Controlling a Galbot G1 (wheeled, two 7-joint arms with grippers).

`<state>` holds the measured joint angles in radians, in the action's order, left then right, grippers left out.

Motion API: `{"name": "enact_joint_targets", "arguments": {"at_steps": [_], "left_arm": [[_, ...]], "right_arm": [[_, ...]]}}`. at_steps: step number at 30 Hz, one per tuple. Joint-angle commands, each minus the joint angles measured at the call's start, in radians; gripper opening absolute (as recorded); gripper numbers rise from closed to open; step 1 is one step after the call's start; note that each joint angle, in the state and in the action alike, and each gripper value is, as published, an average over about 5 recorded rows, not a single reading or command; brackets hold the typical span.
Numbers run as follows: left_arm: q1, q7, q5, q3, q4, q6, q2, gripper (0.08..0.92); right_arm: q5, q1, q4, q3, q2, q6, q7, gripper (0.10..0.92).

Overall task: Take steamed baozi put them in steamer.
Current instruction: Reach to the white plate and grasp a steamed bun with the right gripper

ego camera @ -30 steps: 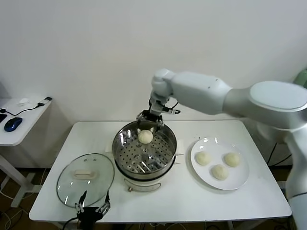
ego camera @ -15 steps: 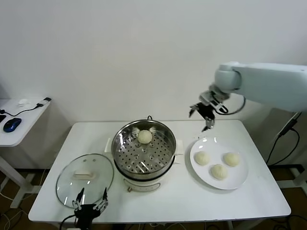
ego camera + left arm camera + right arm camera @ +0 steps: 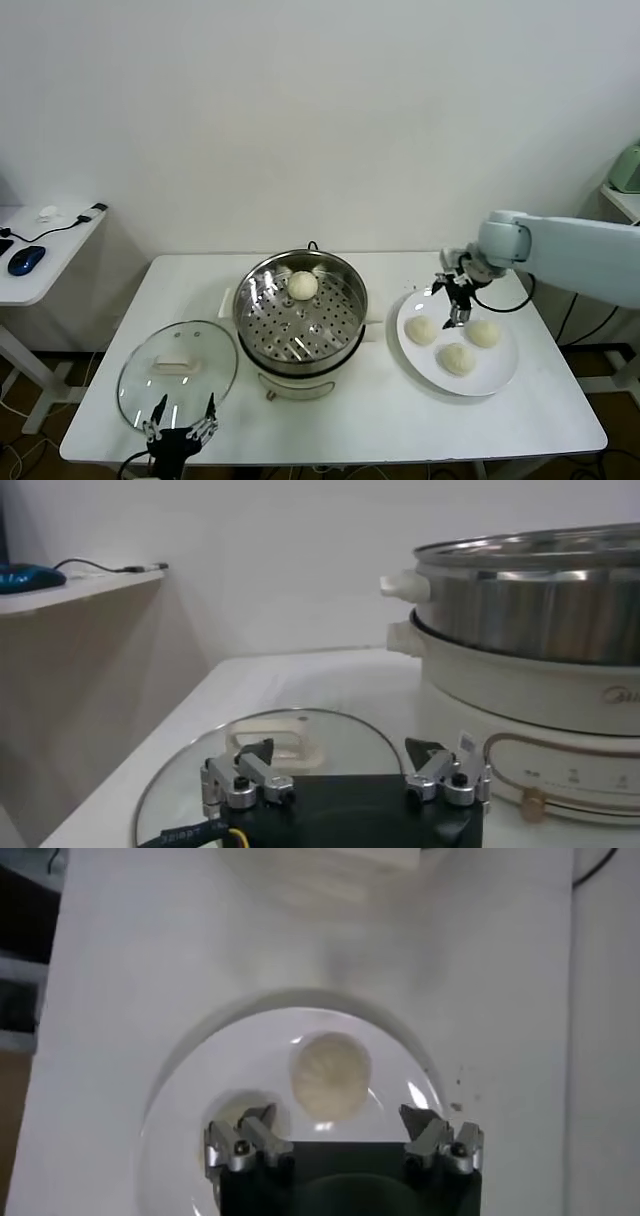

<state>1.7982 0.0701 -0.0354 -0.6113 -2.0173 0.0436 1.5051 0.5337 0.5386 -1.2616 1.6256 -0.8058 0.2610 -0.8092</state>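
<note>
Right claw (image 3: 457,296) hangs wide above the glossy white plate (image 3: 500,378) of three smooth domed baozi (image 3: 421,329); a fourth sits in the perforated steel steamer (image 3: 300,312). Left claw (image 3: 180,432) idles wide, near the glass lid (image 3: 178,372).

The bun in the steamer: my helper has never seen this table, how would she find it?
In the middle of the white table stands a shiny steel steamer. One pale bun lies on its perforated tray, near the far rim. The other three buns lie on a white plate.

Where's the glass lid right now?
In the head view, the glass lid lies flat on the table's near-left part, beside the steamer, with the left gripper at its near edge.
</note>
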Motion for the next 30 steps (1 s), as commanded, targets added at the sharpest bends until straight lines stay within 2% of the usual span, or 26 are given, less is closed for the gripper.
{"name": "enact_joint_targets", "arguments": {"at_steps": [1,12,18,30], "left_arm": [[0.001,0.001,-0.002,-0.002,0.002,-0.002,0.001,0.823],[0.005,0.003,0.002,-0.002,0.016,-0.006,0.002,0.823],[0.005,0.005,0.003,-0.004,0.022,-0.008,0.002,0.823],[0.008,0.004,0.007,0.000,0.017,-0.011,0.003,0.823]], "right_arm": [[-0.019,-0.215,0.152,-0.154,-0.048,0.059,0.023,0.823],[-0.051,-0.268,0.231,-0.184,-0.098,0.045,0.015,0.820],[-0.047,-0.289,0.243,-0.226,-0.108,0.042,0.026,0.747],[-0.001,-0.147,0.144,-0.197,-0.043,0.021,-0.029,0.708]]}}
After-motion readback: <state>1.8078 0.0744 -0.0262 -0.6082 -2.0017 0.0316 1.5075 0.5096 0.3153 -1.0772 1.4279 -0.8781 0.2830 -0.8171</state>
